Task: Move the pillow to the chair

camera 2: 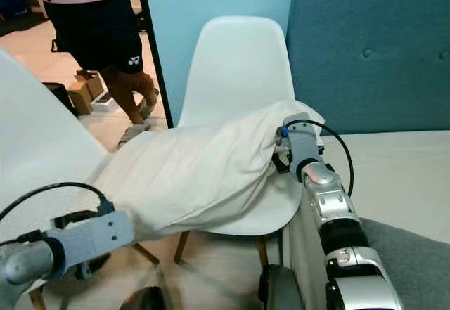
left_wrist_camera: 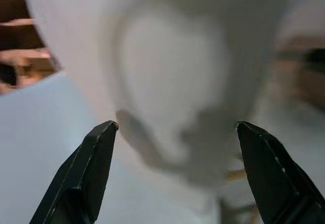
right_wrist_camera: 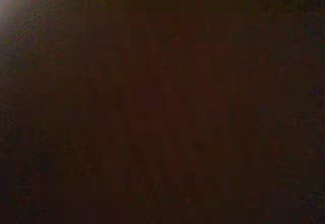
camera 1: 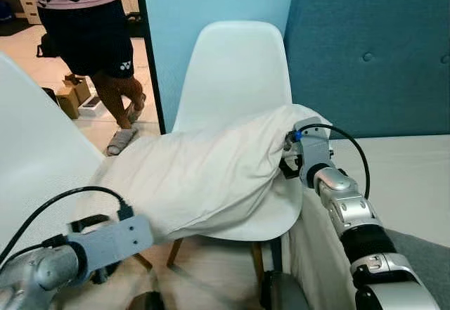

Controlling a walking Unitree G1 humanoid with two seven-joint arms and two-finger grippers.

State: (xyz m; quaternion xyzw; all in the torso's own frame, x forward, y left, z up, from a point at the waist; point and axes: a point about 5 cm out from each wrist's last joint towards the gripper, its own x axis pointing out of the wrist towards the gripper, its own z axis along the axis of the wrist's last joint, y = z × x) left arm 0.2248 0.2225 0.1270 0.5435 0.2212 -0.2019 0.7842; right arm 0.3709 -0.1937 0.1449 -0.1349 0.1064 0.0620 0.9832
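While lying across the seat: pillow (camera 1: pixel 211 176) is draping over the white chair (camera 1: pixel 235 71).
Long axis: running from about 8 o'clock, low by the left gripper, up to 2 o'clock at the chair's bed-side edge.
Right gripper (camera 1: pixel 290 157): pressing into the pillow's 2 o'clock end; fingers are buried in fabric, so I cannot tell their spread.
Left gripper (left_wrist_camera: pixel 177 132): fingers are standing spread apart, hovering at the pillow's 8 o'clock end, gripping nothing.
Bystander: a person (camera 1: pixel 91 29) is standing at 11 o'clock.

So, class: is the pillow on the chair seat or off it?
On it: the pillow lies across the white chair seat, one end overhanging, the right gripper at its other end.
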